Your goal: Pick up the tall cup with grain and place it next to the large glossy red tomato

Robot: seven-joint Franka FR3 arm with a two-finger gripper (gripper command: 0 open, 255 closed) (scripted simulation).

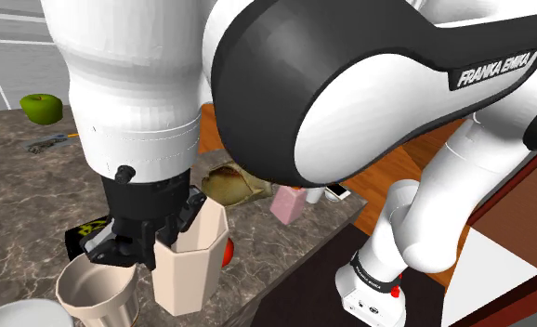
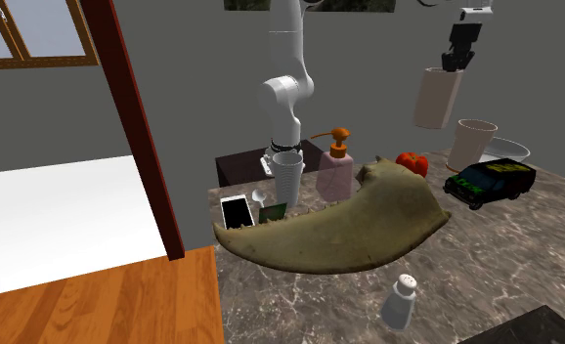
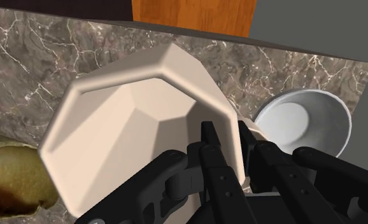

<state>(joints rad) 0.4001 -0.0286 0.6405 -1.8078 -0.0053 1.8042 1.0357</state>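
Reading the second exterior view from left to right, with the red tomato (image 2: pixel 412 161) as the marker: well to its left on the marbled counter (image 2: pixel 300 303) lie a white phone (image 2: pixel 237 210) and a grey tumbler. Nearer the tomato is a pink soap bottle (image 2: pixel 335 174) with an orange pump. A big brownish sack (image 2: pixel 354 227) sprawls in front of the tomato and to its left, its peak just beside it. A salt shaker (image 2: pixel 400 301) stands well in front of the tomato.

Above the tomato and to its right hangs the tall cup (image 2: pixel 435 100), pale beige with flat facets, lifted clear of the counter. Its long axis runs close to vertical with a slight lean. The mouth faces upward and the base points down at the counter. The gripper (image 2: pixel 450 64) comes onto its rim from above. In the wrist view the fingers (image 3: pixel 209 149) are closed on the cup's wall, one inside the mouth and the other outside, with only the wall's thickness between them.

Right of the tomato, a second, rounder beige cup (image 2: pixel 471 145) stands upright on the counter. A black toy van (image 2: pixel 491 181) sits in front of it, and a white bowl (image 2: pixel 513 149) lies farthest from the tomato. In the shoulder view the tomato peeps out from behind the held cup.
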